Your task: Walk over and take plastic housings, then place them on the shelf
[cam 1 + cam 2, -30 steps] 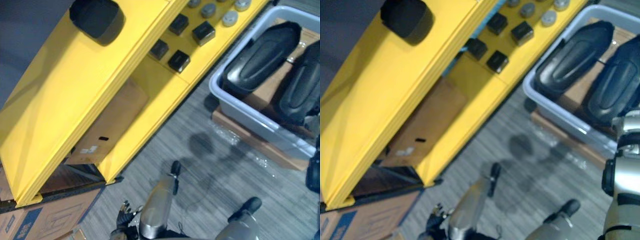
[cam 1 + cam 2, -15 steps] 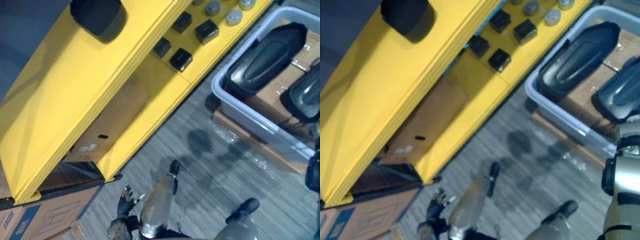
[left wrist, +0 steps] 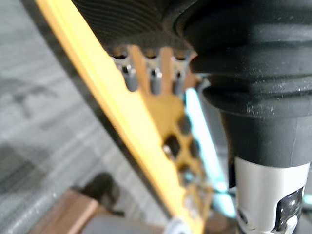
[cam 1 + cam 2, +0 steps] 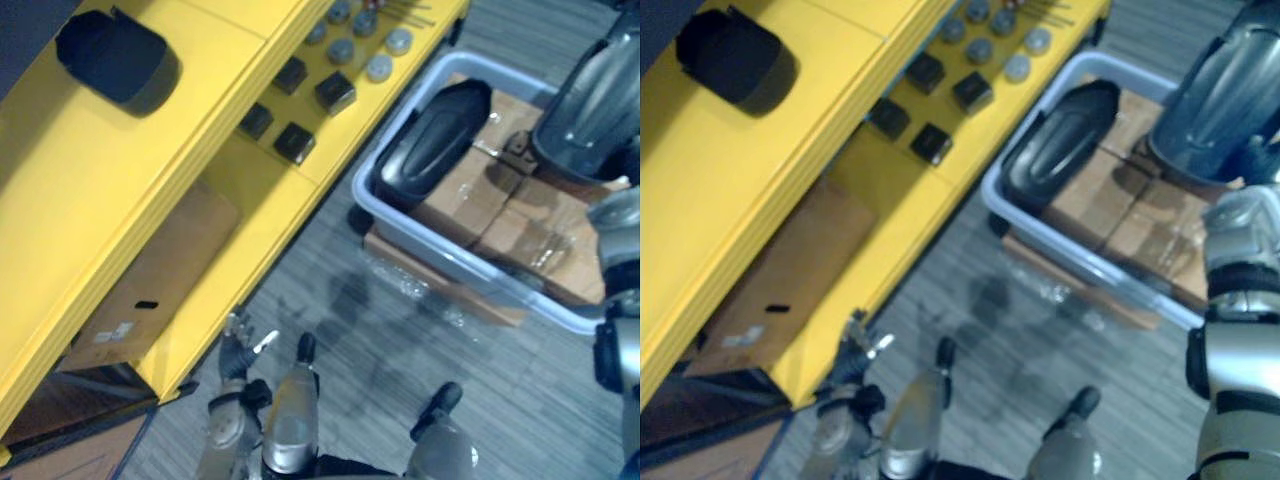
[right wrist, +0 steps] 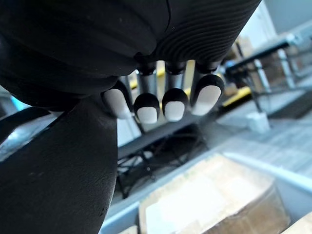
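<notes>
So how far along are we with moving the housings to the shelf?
Done: one black rounded plastic housing already lies on the yellow shelf. In hand: the right hand holds a long black plastic housing raised above the grey bin. Left: shelve it, then fetch the other long black housing lying in the bin. The left hand is open and moving.

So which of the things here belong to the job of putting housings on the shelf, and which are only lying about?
Belongs to the job:
- held housing, in the right hand
- second housing, lying in the grey bin
- yellow shelf
- shelved housing, on its top

Only lying about:
- black blocks
- grey discs
- cardboard box under the shelf
</notes>
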Robot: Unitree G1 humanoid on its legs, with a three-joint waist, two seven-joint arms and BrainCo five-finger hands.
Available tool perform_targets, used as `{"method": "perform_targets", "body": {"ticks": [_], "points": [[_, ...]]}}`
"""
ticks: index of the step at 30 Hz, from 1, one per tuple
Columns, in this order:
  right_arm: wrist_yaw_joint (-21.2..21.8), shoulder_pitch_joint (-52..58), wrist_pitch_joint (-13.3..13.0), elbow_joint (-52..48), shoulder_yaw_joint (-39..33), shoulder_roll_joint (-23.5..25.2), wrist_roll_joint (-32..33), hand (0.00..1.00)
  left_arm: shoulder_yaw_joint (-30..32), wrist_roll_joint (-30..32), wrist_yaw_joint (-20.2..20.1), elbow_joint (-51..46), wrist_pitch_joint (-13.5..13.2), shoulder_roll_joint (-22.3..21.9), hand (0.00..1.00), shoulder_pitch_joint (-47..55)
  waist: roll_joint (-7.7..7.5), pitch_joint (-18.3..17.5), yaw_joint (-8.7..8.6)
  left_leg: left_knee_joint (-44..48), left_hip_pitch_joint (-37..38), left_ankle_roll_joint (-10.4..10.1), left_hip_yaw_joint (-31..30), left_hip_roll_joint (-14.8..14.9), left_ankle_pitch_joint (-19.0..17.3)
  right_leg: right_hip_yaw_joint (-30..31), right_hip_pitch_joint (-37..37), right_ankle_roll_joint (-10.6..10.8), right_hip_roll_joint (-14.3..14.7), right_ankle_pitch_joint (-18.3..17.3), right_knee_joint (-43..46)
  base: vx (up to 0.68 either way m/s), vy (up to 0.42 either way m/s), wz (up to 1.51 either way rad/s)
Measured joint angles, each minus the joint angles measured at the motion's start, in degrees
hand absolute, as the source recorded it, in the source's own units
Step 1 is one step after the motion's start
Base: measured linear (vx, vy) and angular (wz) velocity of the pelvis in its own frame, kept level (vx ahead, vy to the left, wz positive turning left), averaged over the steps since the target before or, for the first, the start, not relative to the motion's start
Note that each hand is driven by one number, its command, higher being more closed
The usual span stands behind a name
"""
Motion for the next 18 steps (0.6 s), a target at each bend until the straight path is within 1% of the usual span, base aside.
{"method": "perform_targets", "body": {"ticks": [2,4,5,6,7,8,9,10,11,12,13,15,17,18], "points": [[-0.8,5.3,0.0,-6.2,0.0,3.0,-1.2,1.00,0.1,2.3,-1.0,-3.2,1.6,0.0,0.00,0.6,-1.75,-1.5,-0.60,-1.8,2.0,-0.3,0.1,0.5,0.4,-0.2,1.8,-0.1,0.8,0.1,-1.5,0.07,-0.058,-0.04],[-1.1,9.3,-0.4,-12.3,0.0,5.5,-3.0,1.00,0.0,2.9,-2.4,-6.2,2.6,0.1,0.00,0.2,-2.98,-3.8,-0.94,-2.9,2.6,-0.4,0.7,0.9,0.9,-0.2,2.0,-0.2,1.2,0.1,-2.3,0.03,-0.032,-0.05],[-1.1,10.6,-0.7,-14.4,0.0,6.3,-3.8,1.00,-0.1,2.9,-3.1,-7.5,3.2,0.3,0.00,-0.2,-3.34,-4.6,-0.98,-3.4,3.0,-0.5,1.3,1.0,0.9,-0.2,2.0,-0.2,1.4,0.2,-2.7,0.05,-0.029,-0.13],[-1.2,12.9,-1.9,-18.6,0.0,7.5,-5.2,1.00,-0.4,3.3,-4.2,-10.3,4.0,0.6,0.00,-1.5,-3.59,-5.2,-1.22,-4.8,4.9,-0.8,1.8,1.2,1.2,0.0,3.3,-0.3,1.8,0.3,-3.4,0.05,-0.023,-0.12],[-1.3,15.1,-3.2,-22.0,0.1,8.2,-6.9,1.00,-1.2,5.4,-5.5,-12.1,4.6,1.2,0.00,-3.2,-3.79,-6.1,-1.59,-5.6,6.1,-0.8,2.2,1.2,1.3,0.0,4.1,-0.3,1.8,0.3,-3.8,0.03,-0.018,-0.13],[-1.4,15.8,-4.1,-23.2,0.2,8.9,-7.8,1.00,-1.5,7.0,-5.9,-12.8,4.8,1.6,0.00,-4.0,-4.03,-7.1,-1.90,-6.2,6.3,-0.8,2.5,1.2,1.5,0.1,4.0,-0.3,1.9,0.4,-4.0,0.01,-0.005,-0.09],[-1.5,16.9,-5.4,-26.0,0.7,9.9,-9.1,1.00,-2.1,9.6,-6.3,-13.8,5.4,2.4,0.00,-6.1,-4.39,-8.7,-2.81,-7.0,6.8,-0.9,3.0,1.2,1.7,0.2,4.1,-0.3,2.0,0.8,-4.5,0.02,0.007,-0.20],[-1.6,17.5,-7.0,-27.9,1.4,10.3,-10.2,1.00,-3.2,11.8,-6.5,-14.1,6.5,3.1,0.00,-9.0,-4.59,-9.4,-3.20,-7.6,8.1,-0.9,3.8,1.3,1.8,0.3,4.6,-0.5,2.1,1.3,-4.9,0.02,0.013,-0.25],[-1.8,17.7,-8.6,-29.4,2.2,10.9,-11.3,1.00,-4.0,12.2,-6.7,-14.1,8.1,3.7,0.00,-12.0,-4.87,-9.6,-4.04,-8.2,9.6,-0.9,4.7,1.3,1.8,0.4,5.7,-0.5,2.1,1.7,-5.7,0.01,0.011,-0.28],[-2.0,17.8,-9.2,-30.0,2.8,11.2,-11.6,1.00,-4.4,12.2,-6.8,-13.9,8.9,4.0,0.00,-13.5,-5.09,-9.8,-4.42,-8.5,10.4,-0.9,5.1,1.2,1.8,0.6,6.0,-0.4,2.1,1.9,-6.0,-0.03,0.014,-0.28],[-2.2,18.8,-10.5,-31.5,3.5,12.0,-12.4,1.00,-5.6,11.4,-6.8,-12.9,10.9,4.2,0.00,-16.7,-5.70,-11.3,-4.83,-8.6,10.6,-0.9,5.9,1.3,1.8,1.4,5.9,-0.5,2.3,2.4,-6.7,-0.02,0.008,-0.30],[-2.2,19.0,-12.6,-31.9,5.1,13.5,-13.5,1.00,-5.9,10.4,-6.4,-9.3,12.8,4.0,0.00,-21.2,-6.53,-12.9,-5.80,-8.5,10.8,-1.0,6.7,1.5,1.9,2.0,6.0,-0.7,2.8,3.2,-8.2,-0.02,-0.001,-0.27],[-2.2,19.0,-14.8,-33.3,6.4,14.4,-14.2,1.00,-5.9,5.9,-4.9,-4.5,15.0,3.3,0.00,-25.7,-6.91,-13.3,-6.59,-8.4,12.1,-1.0,8.3,1.8,1.9,3.6,6.0,-1.1,3.0,3.7,-8.3,-0.04,0.003,-0.31],[-2.2,19.0,-15.7,-34.1,6.7,14.8,-15.1,1.00,-5.9,4.2,-4.5,-2.7,15.5,2.9,0.00,-27.0,-6.90,-13.4,-7.24,-8.4,12.4,-1.0,8.5,1.8,1.9,3.9,6.1,-1.1,3.0,3.7,-8.3,-0.07,0.012,-0.27]]}}
